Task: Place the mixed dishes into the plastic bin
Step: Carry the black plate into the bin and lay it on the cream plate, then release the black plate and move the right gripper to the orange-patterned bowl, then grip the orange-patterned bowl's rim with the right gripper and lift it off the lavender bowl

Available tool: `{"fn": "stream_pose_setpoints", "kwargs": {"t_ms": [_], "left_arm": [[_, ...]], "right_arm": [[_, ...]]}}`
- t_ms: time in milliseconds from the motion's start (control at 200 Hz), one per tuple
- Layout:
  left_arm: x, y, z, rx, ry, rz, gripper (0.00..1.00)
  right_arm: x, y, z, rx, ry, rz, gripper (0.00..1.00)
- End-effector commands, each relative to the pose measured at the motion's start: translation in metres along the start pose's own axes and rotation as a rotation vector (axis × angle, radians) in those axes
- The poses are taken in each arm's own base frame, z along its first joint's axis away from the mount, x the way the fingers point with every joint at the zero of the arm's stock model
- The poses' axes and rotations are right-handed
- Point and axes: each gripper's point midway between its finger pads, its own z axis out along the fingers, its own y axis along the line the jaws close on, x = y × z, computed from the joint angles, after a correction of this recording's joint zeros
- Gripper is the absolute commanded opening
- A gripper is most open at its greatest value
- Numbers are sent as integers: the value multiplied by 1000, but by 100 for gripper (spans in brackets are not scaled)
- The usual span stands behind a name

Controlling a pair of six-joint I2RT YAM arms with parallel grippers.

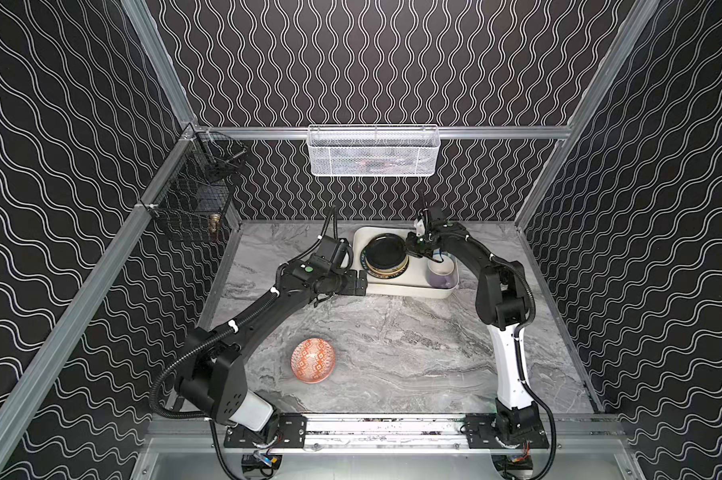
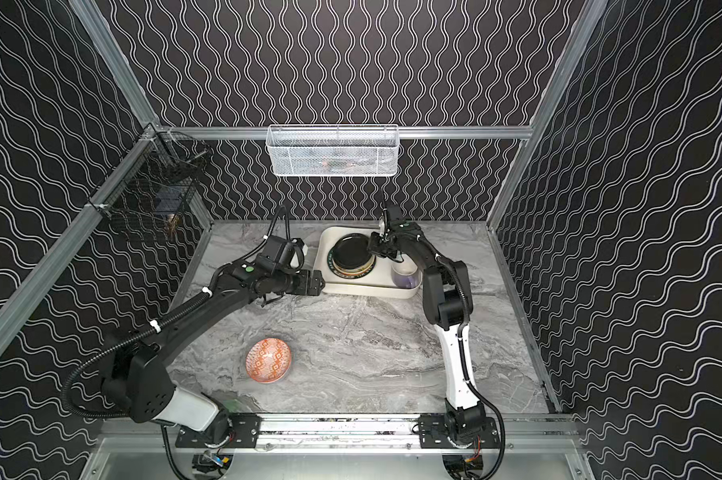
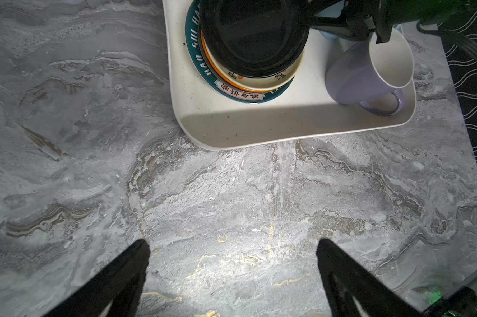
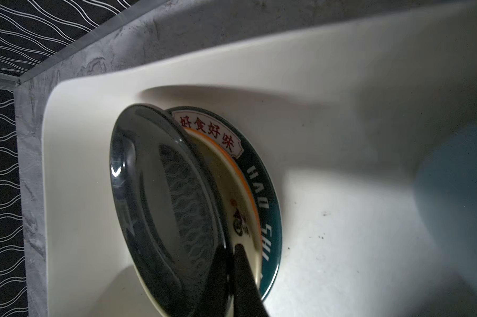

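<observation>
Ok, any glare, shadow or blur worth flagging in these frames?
Left wrist view: a bright patch on the table, and shadow across the plastic bin's near wall. Right wrist view: the glossy black plate mirrors the wavy wallpaper, and a blue blur fills one side.

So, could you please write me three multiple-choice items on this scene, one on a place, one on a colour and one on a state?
1. Where is the round orange-patterned bowl?
A. on the grey marble tabletop
B. in the cream-white plastic bin
C. in the white wire-mesh basket

2. What colour is the top plate of the stack in the bin?
A. teal
B. black
C. orange

3. How does the right gripper stand?
A. wide open
B. out of view
C. shut on the black plate's rim

Answers: 1 A, it sits alone near the left arm's base. 2 B, glossy black in both top views. 3 C, the right wrist view shows its fingers pinching the rim.
</observation>
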Motion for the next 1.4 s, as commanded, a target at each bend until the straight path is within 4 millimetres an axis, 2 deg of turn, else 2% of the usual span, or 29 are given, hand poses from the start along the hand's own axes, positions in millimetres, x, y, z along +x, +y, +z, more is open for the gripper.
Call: {"fn": "stream_pose_setpoints", "kwargs": {"t_ms": [0,95,305,525,616,726,856,881,916,1021,1071,1091,1186,1256,1396], "left_arm": [[-4,-3,-1,20,-22,24,99],[-5,-3,-4,19,-31,25,98],[-6,-3,-9,16,-41,23,99],[-6,-2,-17,15,-58,17,99],[-5,-3,-21,20,-63,11,99],[4,1,-31,14,-71,6,99],[21,13,-50,-22,-86,-12,99],[24,15,-55,-28,-94,-14,99],[29,19,-62,-38,-99,-25,99],[47,31,-80,-74,-114,-56,99],[55,36,-87,-88,-116,-72,99],[59,39,-90,-95,-115,-79,98],[74,46,-100,-110,-113,-112,99],[83,50,-107,-120,-112,-129,99],[90,59,-128,-156,-143,-146,99]], "right_arm": [[1,2,-8,1,-4,-7,7],[4,1,-11,4,-3,-7,11],[7,3,-16,-1,1,-12,36],[8,6,-25,2,0,-19,37],[12,15,-37,-7,0,-36,38],[20,36,-60,-14,-28,-86,38],[54,68,-79,-33,-11,-160,38],[72,86,-80,-47,5,-201,39],[88,98,-81,-51,20,-236,39],[139,126,-82,-70,74,-314,39],[167,133,-74,-76,116,-336,40],[172,143,-84,-98,105,-350,40],[214,157,-81,-118,154,-388,40],[237,165,-80,-125,175,-407,40],[284,187,-81,-173,223,-453,40]]}}
